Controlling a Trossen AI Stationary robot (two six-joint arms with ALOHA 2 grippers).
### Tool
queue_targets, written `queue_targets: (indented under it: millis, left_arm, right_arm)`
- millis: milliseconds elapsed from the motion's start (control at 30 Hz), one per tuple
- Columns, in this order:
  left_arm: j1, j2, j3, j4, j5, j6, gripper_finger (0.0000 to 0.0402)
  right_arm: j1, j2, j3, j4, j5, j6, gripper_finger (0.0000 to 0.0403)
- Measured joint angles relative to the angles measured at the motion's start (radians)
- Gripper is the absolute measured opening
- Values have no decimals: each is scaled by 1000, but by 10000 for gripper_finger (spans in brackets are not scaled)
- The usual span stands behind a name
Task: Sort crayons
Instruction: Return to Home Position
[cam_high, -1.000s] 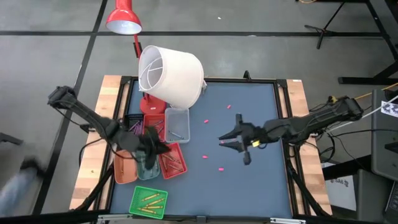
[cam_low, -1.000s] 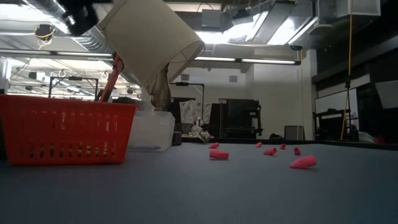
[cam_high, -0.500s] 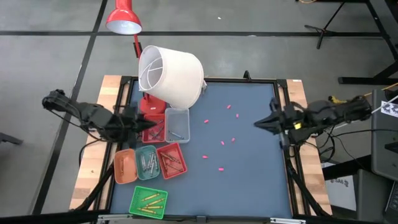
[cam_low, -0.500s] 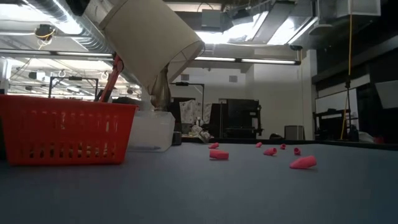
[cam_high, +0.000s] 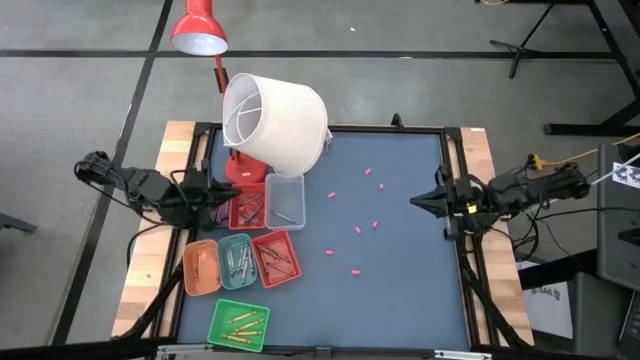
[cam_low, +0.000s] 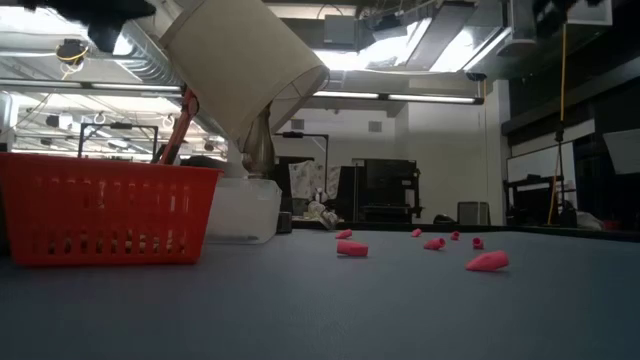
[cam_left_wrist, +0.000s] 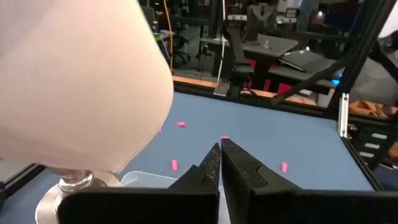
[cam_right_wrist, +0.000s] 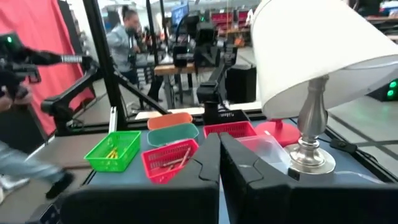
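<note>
The crayons lie sorted in small trays at the table's left: yellow ones in a green tray (cam_high: 240, 325), grey ones in a teal tray (cam_high: 238, 262), and others in a red tray (cam_high: 277, 256). A second red tray (cam_high: 248, 207) also holds some. My left gripper (cam_high: 218, 196) is shut and holds nothing. It hovers by the table's left edge, next to the far trays. My right gripper (cam_high: 416, 203) is shut on nothing near the right edge, pointing toward the table's middle. The wrist views show each pair of fingers closed together, the left gripper (cam_left_wrist: 221, 149) and the right gripper (cam_right_wrist: 219, 140).
Small pink stubs (cam_high: 358, 229) are scattered over the blue mat's middle, also seen as pink stubs (cam_low: 487, 261) in the low view. A table lamp with a white shade (cam_high: 275, 120) stands at the far left beside a clear tray (cam_high: 285, 200). An orange tray (cam_high: 201, 267) sits nearby.
My left gripper has pulled back from above the teal tray toward the table's left and far side. My right gripper has drawn back from the table's middle to the right edge and has shut. The trays and pink stubs have stayed where they were.
</note>
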Motion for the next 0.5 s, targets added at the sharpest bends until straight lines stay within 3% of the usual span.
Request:
queue_targets:
  millis: [300, 500]
  left_arm:
    - [0, -186, -222, 152, -14, 86, 0]
    - [1, -309, -291, 161, -16, 138, 0]
  right_arm:
    - [0, -155, -258, 201, -2, 1, 2]
    - [0, -249, -389, 322, -2, -1, 2]
